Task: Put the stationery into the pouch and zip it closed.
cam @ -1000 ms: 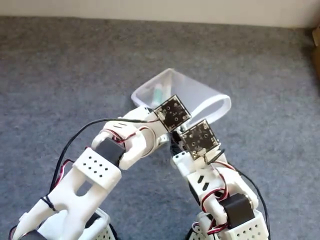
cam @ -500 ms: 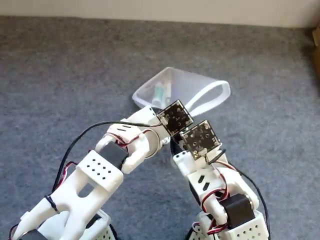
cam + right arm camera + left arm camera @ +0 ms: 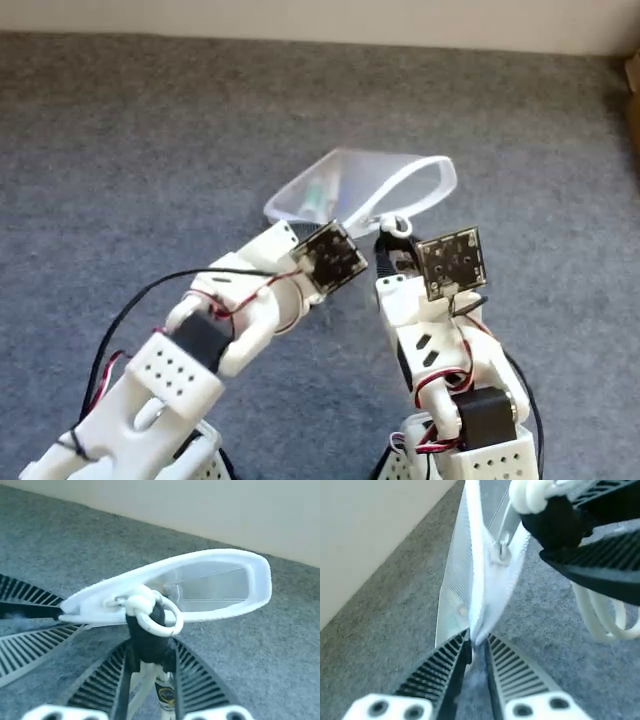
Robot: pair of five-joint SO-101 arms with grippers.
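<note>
From above, a clear, see-through pouch (image 3: 352, 182) lies on a grey carpeted surface (image 3: 130, 150), just ahead of two white robot arms. A pale green piece of stationery (image 3: 320, 187) shows through the pouch wall at its left end. The left arm (image 3: 240, 310) comes in from the lower left and meets the pouch's near left corner. The right arm (image 3: 440, 340) comes up from the lower right, its tip at the near edge of the pouch beside a small white cord loop (image 3: 395, 224). In the left wrist view, the left gripper (image 3: 477, 641) is pressed together on the end of the pouch's white zip tape, so the pouch edge stands up between its ribbed fingers. Farther along the tape sits the metal slider (image 3: 500, 550), and beyond it black ribbed fingers (image 3: 600, 555) of the other arm clamp a black zip pull (image 3: 552, 525). In the right wrist view, the right gripper (image 3: 150, 647) pinches that black pull, with the cord loop resting on top of it. The zip is joined from the slider back toward the left arm's fingers; past the slider the pouch mouth gapes open — a long oval with the clear inside visible.
</note>
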